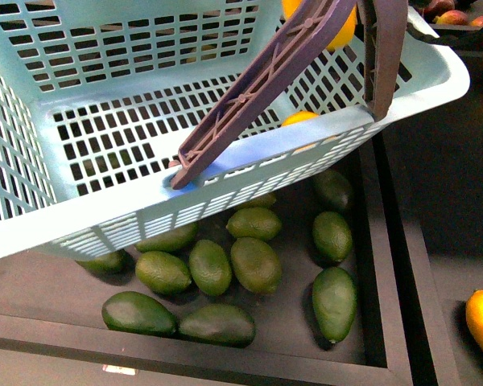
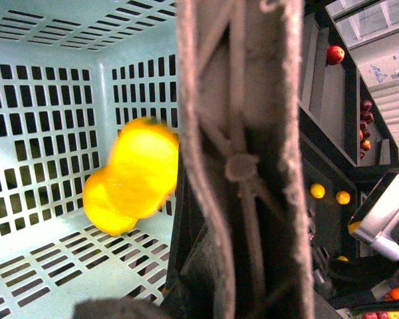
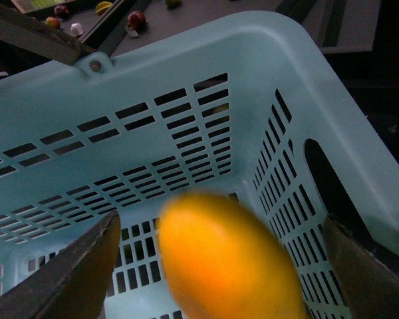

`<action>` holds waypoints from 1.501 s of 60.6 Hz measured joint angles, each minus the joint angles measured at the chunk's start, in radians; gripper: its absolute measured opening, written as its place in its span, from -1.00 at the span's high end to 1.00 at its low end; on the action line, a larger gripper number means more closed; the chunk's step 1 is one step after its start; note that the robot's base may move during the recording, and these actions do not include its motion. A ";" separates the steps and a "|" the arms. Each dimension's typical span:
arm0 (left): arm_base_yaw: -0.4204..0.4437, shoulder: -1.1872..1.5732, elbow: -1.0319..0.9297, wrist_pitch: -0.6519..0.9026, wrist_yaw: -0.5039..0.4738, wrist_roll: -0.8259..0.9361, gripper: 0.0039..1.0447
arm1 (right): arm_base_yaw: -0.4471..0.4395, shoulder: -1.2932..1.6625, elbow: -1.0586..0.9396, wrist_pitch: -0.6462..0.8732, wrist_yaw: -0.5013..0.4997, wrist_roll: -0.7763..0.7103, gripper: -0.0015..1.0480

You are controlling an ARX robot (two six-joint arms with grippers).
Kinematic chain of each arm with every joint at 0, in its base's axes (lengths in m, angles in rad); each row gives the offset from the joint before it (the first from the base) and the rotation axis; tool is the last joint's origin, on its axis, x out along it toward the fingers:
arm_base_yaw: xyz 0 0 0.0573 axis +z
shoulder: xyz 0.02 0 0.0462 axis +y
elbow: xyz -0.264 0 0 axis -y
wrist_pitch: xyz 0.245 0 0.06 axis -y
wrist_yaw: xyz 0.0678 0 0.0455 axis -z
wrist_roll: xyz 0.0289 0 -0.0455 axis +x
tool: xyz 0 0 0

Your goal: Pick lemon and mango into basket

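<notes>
Right gripper (image 3: pixel 221 222) splayed, holding nothing; mango (image 3: pixel 233 266) blurred between its fingers (image 3: pixel 60 272), touching neither, over basket (image 3: pixel 186 46) interior, long axis pointing inward.

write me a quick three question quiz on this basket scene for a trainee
1. True or false: the bin seen below the basket in the front view holds red apples.
2. In the right wrist view, the mango is: A) clamped by the right pincer; B) between its spread fingers, touching neither; C) lying in the bin.
3. What colour is the basket's handle?
Key: 1 false, it holds dark green fruits. 2 B. 3 dark brown-maroon.
</notes>
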 joint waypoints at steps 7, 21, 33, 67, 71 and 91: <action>0.000 0.000 -0.001 0.000 0.008 -0.003 0.92 | -0.031 -0.051 -0.050 0.000 -0.001 0.001 -0.83; 0.000 0.000 -0.001 0.000 0.003 -0.003 0.92 | -0.175 -0.245 -0.212 -0.034 0.048 -0.070 -0.83; 0.000 0.000 -0.001 0.000 0.011 -0.003 0.92 | -0.246 -0.472 -0.354 -0.117 0.104 -0.100 -0.83; 0.000 0.000 -0.001 0.000 0.007 -0.003 0.92 | -0.390 -0.868 -0.829 0.196 -0.023 -0.302 0.96; 0.000 0.000 -0.001 0.000 0.007 -0.003 0.92 | -0.421 -0.902 -0.850 0.183 -0.040 -0.302 0.96; 0.000 0.000 -0.001 0.000 0.007 -0.003 0.92 | -0.436 -1.081 -0.925 0.080 -0.045 -0.302 0.96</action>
